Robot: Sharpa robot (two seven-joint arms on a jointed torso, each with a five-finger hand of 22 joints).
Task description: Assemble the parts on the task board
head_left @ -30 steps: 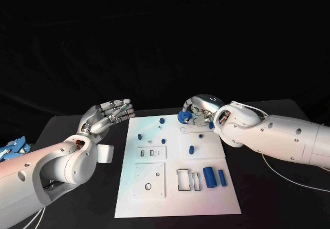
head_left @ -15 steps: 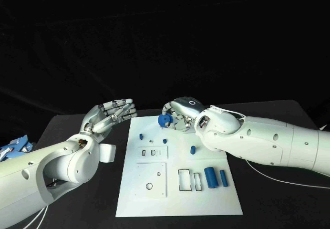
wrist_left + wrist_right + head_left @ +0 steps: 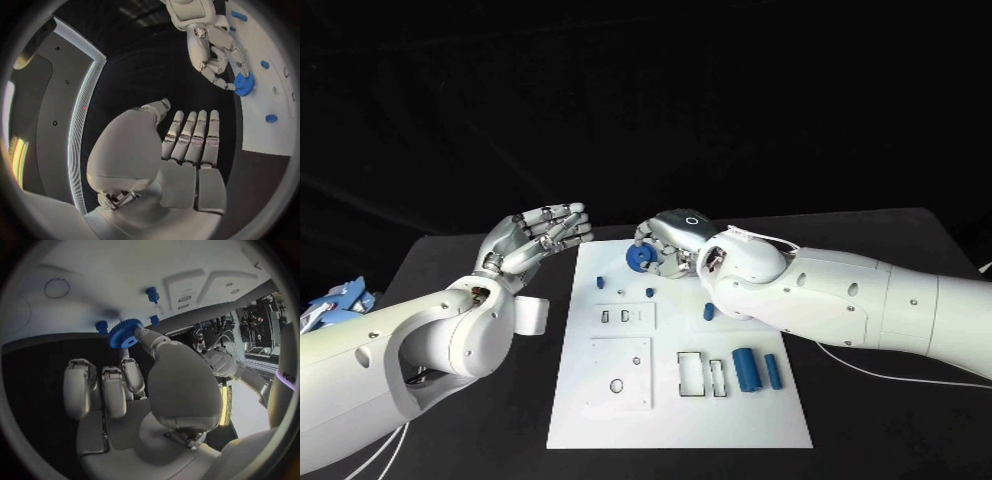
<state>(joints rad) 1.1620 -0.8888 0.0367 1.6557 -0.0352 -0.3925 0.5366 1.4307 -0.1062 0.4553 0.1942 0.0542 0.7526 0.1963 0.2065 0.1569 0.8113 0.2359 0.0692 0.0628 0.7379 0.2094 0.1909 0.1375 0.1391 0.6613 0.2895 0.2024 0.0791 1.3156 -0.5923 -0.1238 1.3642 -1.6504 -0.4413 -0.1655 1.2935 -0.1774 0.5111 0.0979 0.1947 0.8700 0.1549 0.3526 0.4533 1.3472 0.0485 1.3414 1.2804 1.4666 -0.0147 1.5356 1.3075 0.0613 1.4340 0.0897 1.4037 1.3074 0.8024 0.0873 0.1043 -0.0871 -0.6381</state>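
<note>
R hand held a small blue gear pinched at its fingertips, just above the far left part of the white task board, near a blue peg standing in the board. The right wrist view showed the gear gripped by its toothed rim, w/ pegs just beyond it. L hand hung off the board's left edge over the black counter, palm turned inward, fingers straight and side by side, holding nothing. Other blue parts on the board: two cylinders lying side by side near the right edge and several short pins on the far half. Judgement on handling: gear looked like rigid plastic, light, won't deform, but small and smooth-faced so prob. slippery; teeth give some bite. Best hold is across the rim on opposite sides, keeping the centre bore clear so it can drop onto a peg. Thin disc could tilt in a pinch grip, so it needs to stay level w/ the board. Cylinders would likely roll if nudged.
</note>
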